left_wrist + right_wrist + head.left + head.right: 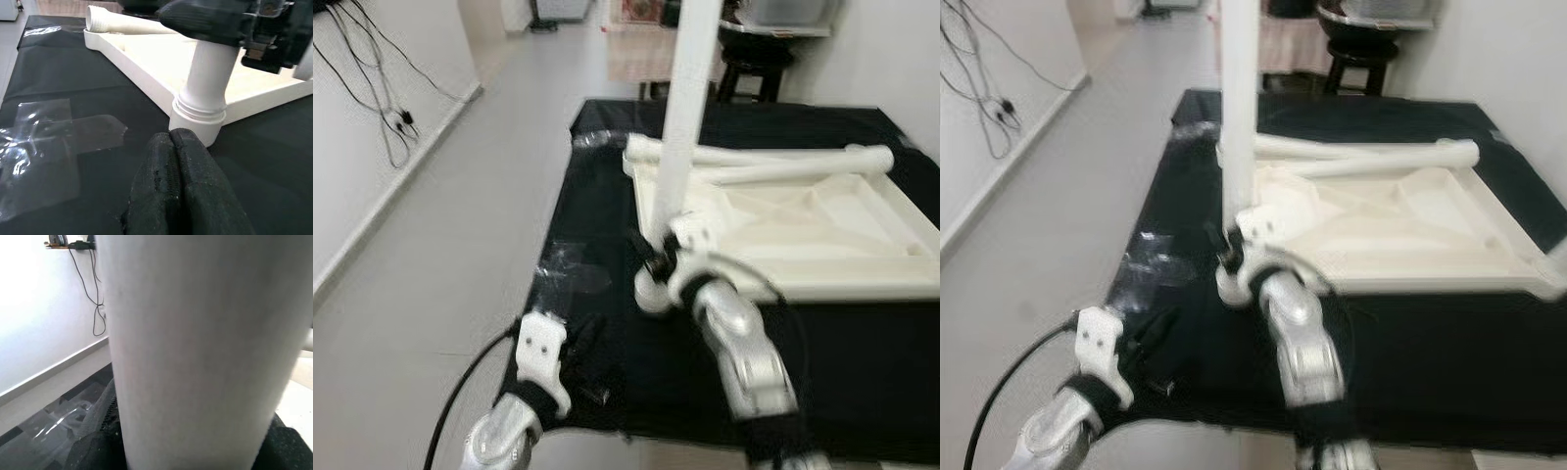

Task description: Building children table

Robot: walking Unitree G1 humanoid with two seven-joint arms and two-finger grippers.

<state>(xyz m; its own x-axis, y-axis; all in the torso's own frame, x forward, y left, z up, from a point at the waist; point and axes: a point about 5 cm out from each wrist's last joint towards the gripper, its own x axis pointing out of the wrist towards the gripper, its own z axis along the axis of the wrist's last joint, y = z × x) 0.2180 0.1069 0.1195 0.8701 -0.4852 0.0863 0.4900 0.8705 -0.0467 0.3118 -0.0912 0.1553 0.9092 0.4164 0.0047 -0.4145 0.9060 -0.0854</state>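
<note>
A white children's table top (862, 279) lies upside down on a black cloth (597, 186). One white table leg (690, 98) stands upright in the socket (198, 120) at the top's near left corner. My right gripper (656, 259) is shut around the low part of this leg, which looms close in the right wrist view (195, 347). Two loose white legs (773, 157) lie across the far side of the top. My left gripper (587, 352) rests low over the cloth, just short of that corner, its fingers (171, 147) pressed together and holding nothing.
Clear tape patches (573, 269) shine on the cloth left of the corner. Grey floor runs along the left, with cables (391, 117) hanging on the wall. A black stool (754, 69) stands beyond the cloth's far edge. A black cable (460, 392) trails from my left arm.
</note>
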